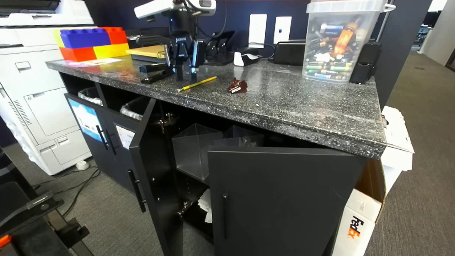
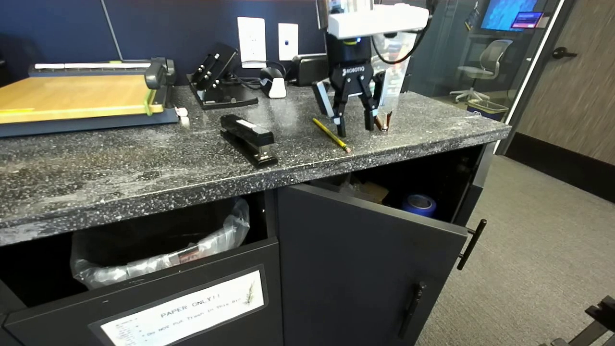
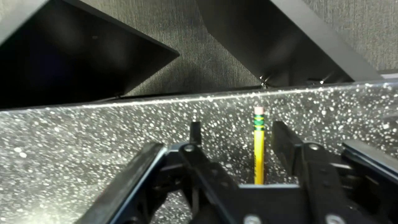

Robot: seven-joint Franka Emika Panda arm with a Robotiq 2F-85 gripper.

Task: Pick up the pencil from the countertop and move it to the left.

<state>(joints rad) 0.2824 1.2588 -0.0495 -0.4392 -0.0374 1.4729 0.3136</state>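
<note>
The yellow pencil (image 1: 197, 84) lies flat on the dark speckled countertop (image 1: 284, 103) near its front edge. It also shows in an exterior view (image 2: 331, 135), eraser end toward the edge. My gripper (image 1: 186, 74) is open and points down just above the counter; its fingers also show in an exterior view (image 2: 355, 128). In the wrist view, the pencil (image 3: 259, 149) runs between the open fingers (image 3: 237, 128), nearer the right finger and not touching either. The pencil's far end is hidden behind the gripper body there. I cannot tell the fingertips' exact height.
A small dark brown object (image 1: 237, 86) lies beside the pencil. A black stapler (image 2: 247, 139) lies on the pencil's other side. A paper cutter (image 2: 81, 96) and a clear bin of batteries (image 1: 337, 46) stand on the counter. Cabinet doors (image 1: 284, 199) hang open below.
</note>
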